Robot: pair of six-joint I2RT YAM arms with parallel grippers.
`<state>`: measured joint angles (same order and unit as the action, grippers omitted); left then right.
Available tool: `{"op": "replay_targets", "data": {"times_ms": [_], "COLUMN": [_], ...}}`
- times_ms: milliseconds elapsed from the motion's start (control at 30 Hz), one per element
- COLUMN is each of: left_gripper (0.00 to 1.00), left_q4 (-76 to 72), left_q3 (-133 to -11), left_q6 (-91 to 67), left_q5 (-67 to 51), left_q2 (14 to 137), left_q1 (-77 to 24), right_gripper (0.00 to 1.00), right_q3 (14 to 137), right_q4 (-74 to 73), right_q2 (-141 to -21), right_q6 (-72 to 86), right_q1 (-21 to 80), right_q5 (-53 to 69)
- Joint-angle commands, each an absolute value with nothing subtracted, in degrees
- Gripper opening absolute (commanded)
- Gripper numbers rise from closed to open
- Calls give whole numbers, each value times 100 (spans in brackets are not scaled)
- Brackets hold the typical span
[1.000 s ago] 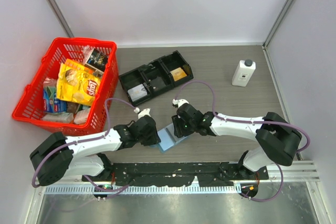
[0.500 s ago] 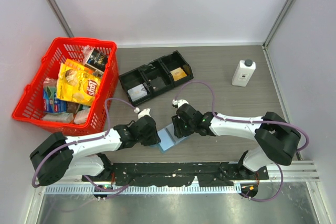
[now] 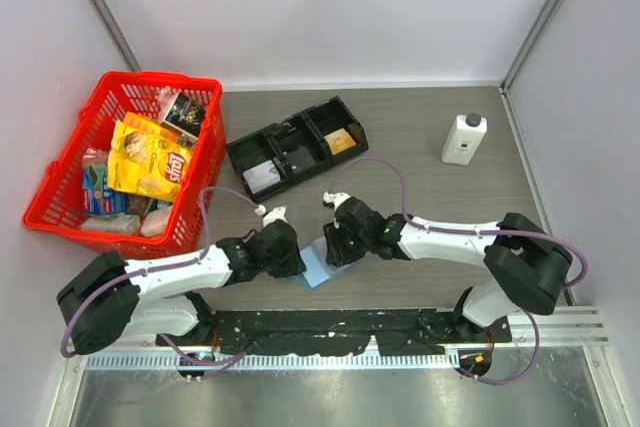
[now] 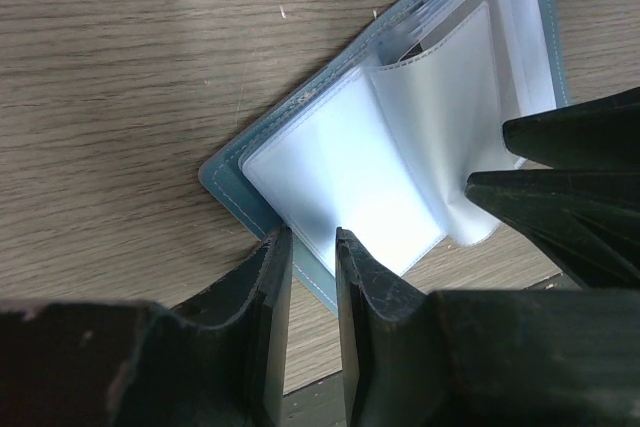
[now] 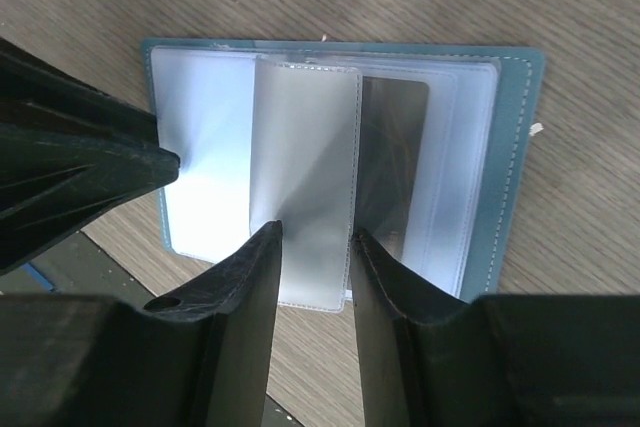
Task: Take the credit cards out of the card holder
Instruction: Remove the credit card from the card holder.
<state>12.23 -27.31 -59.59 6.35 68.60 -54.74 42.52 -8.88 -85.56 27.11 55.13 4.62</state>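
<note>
Grey wood-grain surface (image 3: 420,147), red basket (image 3: 60,172) far left, black tray (image 3: 295,147) mid-far, white bottle (image 3: 464,139) far right. Near centre, card holder (image 5: 525,147) open flat, clear sleeves fanned, grey card (image 5: 392,162) inside. Left end effector (image 4: 305,247) pinching its near edge; right end effector (image 5: 312,237) slightly spread around a sleeve.

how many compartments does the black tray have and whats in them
3. In the black tray, the left compartment holds a greyish card-like item, the middle one looks empty, and the right one holds a yellowish item; more could lie stacked underneath.
</note>
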Motion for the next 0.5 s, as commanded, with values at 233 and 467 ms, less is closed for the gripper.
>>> {"op": "replay_targets", "data": {"times_ms": [233, 467], "left_gripper": [27, 30], "left_q4": [1213, 1520], "left_q3": [-2681, -2646], "left_q6": [-5968, -6134], "left_q5": [545, 957], "left_q2": [6768, 6102], "left_q1": [-5502, -5502], "right_gripper": [38, 39], "right_q3": [4605, 4798], "right_q4": [-572, -439], "right_q2": [-8481, -8806], "right_q6": [2628, 2497], "right_q1": [5792, 6064], "right_q5": [1142, 1555]}}
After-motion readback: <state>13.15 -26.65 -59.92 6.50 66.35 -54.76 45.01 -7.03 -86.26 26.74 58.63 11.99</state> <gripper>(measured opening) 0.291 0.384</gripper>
